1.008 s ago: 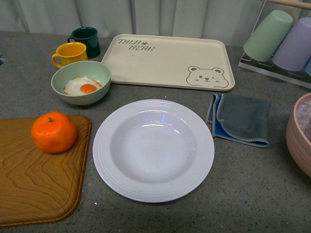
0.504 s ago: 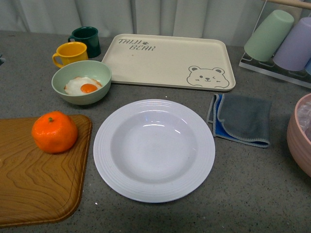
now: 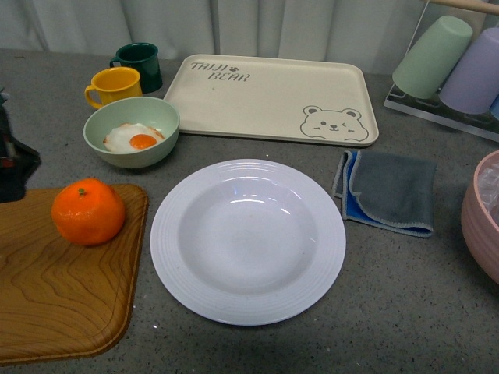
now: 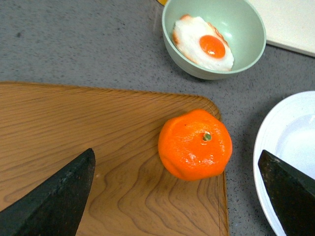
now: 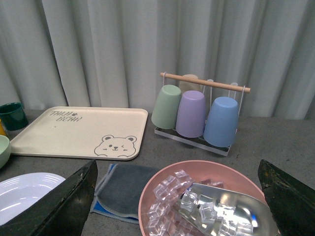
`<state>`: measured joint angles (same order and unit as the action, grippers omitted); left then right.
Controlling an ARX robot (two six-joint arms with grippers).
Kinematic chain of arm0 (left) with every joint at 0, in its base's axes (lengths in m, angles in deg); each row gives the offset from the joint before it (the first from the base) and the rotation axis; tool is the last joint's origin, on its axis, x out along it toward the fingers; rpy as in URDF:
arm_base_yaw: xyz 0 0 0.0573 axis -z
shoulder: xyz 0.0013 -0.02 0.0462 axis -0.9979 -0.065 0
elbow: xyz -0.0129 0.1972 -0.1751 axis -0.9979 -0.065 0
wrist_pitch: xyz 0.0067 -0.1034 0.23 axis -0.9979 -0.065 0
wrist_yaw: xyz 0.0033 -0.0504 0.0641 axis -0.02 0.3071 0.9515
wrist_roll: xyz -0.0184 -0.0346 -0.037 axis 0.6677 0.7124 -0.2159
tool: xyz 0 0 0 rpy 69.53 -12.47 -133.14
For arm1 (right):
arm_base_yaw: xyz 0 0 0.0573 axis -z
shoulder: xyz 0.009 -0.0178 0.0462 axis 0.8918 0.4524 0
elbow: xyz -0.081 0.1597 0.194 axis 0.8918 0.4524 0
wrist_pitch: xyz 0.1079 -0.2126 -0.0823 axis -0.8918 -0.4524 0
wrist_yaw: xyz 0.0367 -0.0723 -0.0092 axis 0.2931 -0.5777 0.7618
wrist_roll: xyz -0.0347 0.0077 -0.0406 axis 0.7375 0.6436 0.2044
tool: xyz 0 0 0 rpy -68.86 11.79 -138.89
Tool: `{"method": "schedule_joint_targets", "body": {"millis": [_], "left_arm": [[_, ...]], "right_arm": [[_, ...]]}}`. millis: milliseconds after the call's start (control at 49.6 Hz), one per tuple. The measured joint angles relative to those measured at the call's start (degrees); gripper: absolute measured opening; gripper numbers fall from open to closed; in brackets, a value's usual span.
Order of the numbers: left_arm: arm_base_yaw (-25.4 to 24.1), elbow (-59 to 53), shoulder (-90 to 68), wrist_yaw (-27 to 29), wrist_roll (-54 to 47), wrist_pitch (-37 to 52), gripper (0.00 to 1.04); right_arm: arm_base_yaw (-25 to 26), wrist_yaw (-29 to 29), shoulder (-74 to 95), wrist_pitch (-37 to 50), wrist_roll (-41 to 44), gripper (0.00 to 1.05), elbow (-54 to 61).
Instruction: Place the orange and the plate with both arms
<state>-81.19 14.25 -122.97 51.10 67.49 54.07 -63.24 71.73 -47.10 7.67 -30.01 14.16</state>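
Observation:
The orange (image 3: 87, 212) sits on the far right part of a wooden board (image 3: 54, 288) at the left; it also shows in the left wrist view (image 4: 195, 144). The white ridged plate (image 3: 248, 241) lies empty on the grey table beside the board, its rim showing in the left wrist view (image 4: 268, 162) and the right wrist view (image 5: 24, 189). My left gripper (image 4: 179, 196) is open above the board, the orange just ahead of its fingers; part of the arm (image 3: 12, 160) shows at the left edge. My right gripper (image 5: 179, 196) is open above a pink bowl, far from the plate.
A pale green bowl (image 3: 131, 131) with a fried egg, a yellow mug (image 3: 113, 86) and a dark green mug (image 3: 139, 65) stand behind the board. A cream bear tray (image 3: 273, 99) lies at the back. A grey cloth (image 3: 386, 191), a pink ice bowl (image 5: 206, 201) and a cup rack (image 5: 199, 113) are at the right.
My left arm has come into view at the left edge of the front view, next to the board. The orange and plate have not moved.

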Motion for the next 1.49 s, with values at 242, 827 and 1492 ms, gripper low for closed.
{"method": "schedule_joint_targets", "body": {"millis": [242,827,1492], "left_arm": [[2.2,8.2,-14.3,-0.2,-0.4,0.0,0.98],[3.0,18.1,-25.8,-0.2,1.0,-10.4,0.91],[18.6,23.1,-21.1,-1.7,2.8,-11.7,0.52]], "right_arm": [[0.0,0.0,0.0,0.0,0.0,0.95,0.0],[0.0,0.0,0.0,0.0,0.0,0.95,0.0],[0.0,0.0,0.0,0.0,0.0,0.95,0.0]]}}
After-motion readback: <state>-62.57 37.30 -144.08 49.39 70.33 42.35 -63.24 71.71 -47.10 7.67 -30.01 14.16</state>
